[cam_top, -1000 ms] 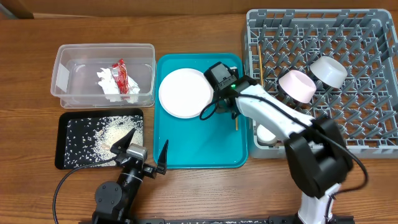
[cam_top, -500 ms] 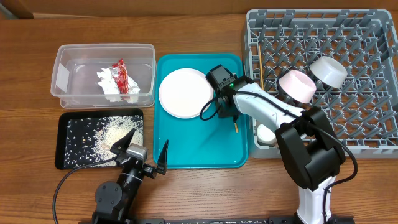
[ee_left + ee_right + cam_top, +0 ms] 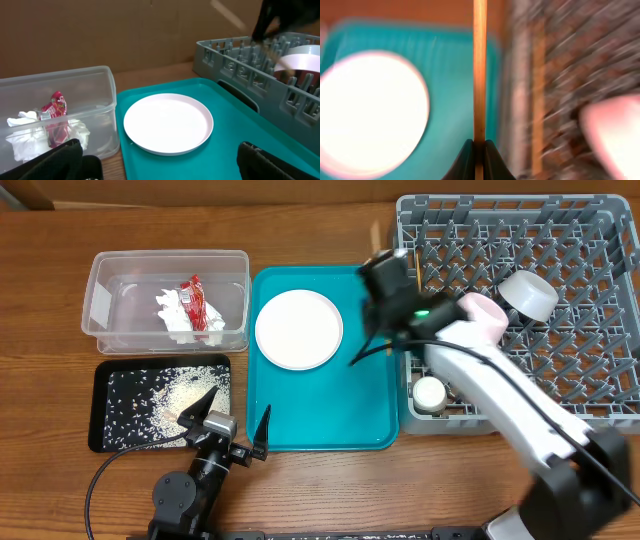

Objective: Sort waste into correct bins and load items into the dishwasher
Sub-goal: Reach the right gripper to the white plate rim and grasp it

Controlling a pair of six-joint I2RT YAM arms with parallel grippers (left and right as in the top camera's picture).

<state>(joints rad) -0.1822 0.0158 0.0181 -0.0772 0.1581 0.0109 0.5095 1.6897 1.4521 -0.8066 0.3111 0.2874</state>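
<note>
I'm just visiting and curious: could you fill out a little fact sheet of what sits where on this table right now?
clear tub: holds red wrapper and white tissue
black tray: rice scraps scattered inside
teal tray: white plate lying flat
grey rack: pink bowl, silvery bowl, white cup
right fingers: shut on a wooden chopstick, near the tray-rack border
left fingers: open, holding nothing

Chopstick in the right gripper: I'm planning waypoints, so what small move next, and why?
Probably carry the chopstick over the grey rack, then lower it: the right gripper is shut on it above the edge of the teal tray, short of the rack.
</note>
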